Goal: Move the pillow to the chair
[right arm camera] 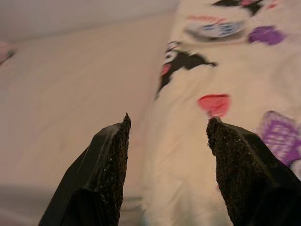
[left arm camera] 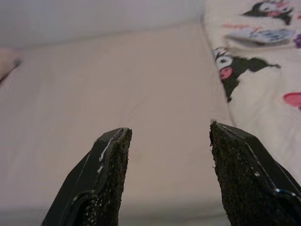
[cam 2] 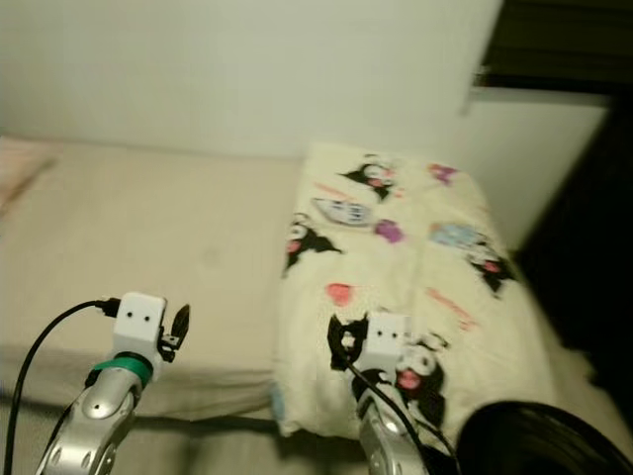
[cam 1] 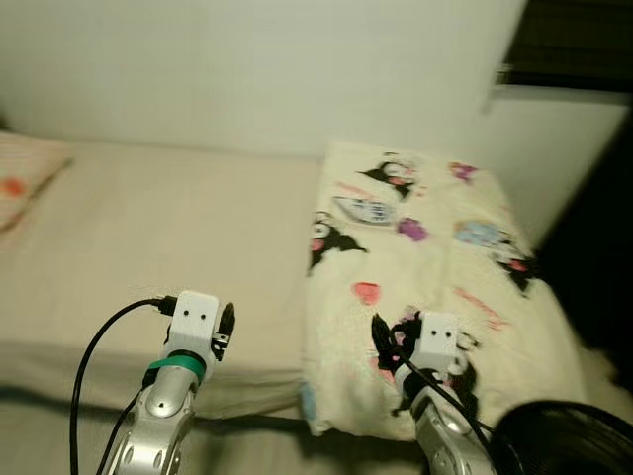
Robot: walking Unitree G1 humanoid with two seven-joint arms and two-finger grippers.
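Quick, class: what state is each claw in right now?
Left claw: open, empty, over the bed.
Right claw: open, empty, at the near edge of the folded quilt.

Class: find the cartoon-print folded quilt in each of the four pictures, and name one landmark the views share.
Left eye view: cream cartoon-print folded quilt, centre-right on the beige bed.
Right eye view: folded quilt, right of centre.
Left wrist view: folded quilt, along one edge.
Right wrist view: folded quilt, across about half the picture.
Shared landmark: the black cartoon figure.
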